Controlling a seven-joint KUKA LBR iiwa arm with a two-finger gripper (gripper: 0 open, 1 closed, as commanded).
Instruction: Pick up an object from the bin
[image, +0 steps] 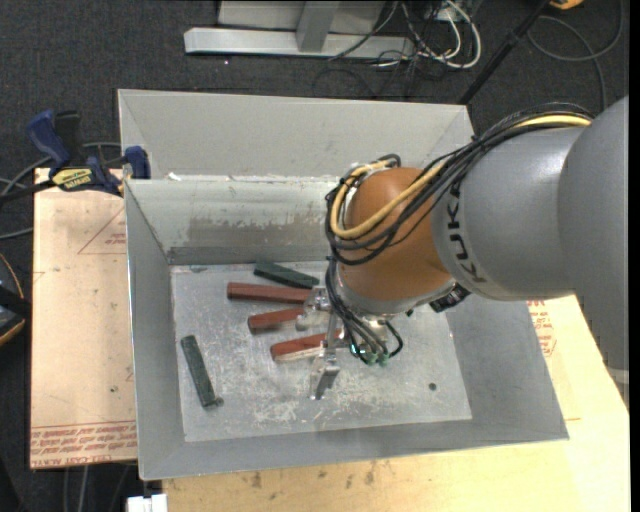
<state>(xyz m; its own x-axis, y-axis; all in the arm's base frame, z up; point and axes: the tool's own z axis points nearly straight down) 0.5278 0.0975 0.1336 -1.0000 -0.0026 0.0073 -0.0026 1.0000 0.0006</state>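
The grey arm reaches low into the bin, and its orange wrist cover sits directly above the hand. The hand is spread wide. One metal finger points toward the near wall and the other lies on the far side.

The right end of a red-brown bar lies between them, flat on the bin floor and jutting out to the hand's left. The fingers do not look closed on it.

I judge this to be the grasp step: the hand is down at the floor and straddles the bar, with the squeeze and the lift yet to come. The next move calls for closing squarely across the bar's narrow width.

A second red-brown bar lies just beyond the hand's far finger and could get caught in the grasp. A third red-brown bar and a dark green bar lie farther off on that side. Another dark green bar lies well to the hand's left.

The cover and cables hide the hand's base, the far finger is hard to trace, and I cannot tell whether either fingertip touches the bar.
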